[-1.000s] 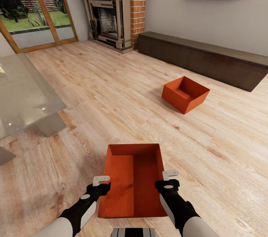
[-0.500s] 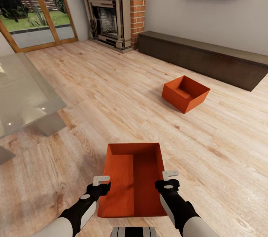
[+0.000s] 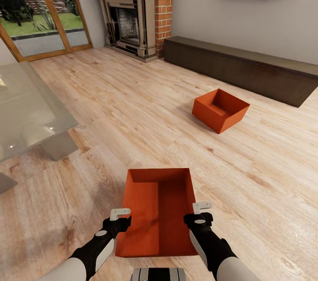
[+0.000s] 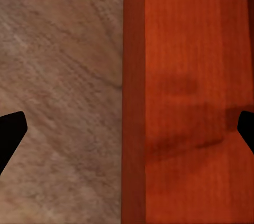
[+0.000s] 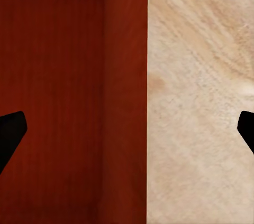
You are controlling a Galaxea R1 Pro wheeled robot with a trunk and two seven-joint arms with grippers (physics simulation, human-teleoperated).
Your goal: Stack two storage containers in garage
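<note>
A lidless orange-red rectangular plastic bin (image 3: 158,210) is seen between the two hands on the light wood-plank floor (image 3: 132,108). The left hand (image 4: 127,129) straddles its 9 o'clock wall, spread wide; the right hand (image 5: 127,129), equally wide, straddles the 3 o'clock wall. A second identical bin (image 3: 220,110) lies at 1 o'clock, well apart.

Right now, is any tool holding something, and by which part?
Nothing is clamped yet. The left tool and right tool each straddle a side wall of the near orange-red storage container, jaws open.
</note>
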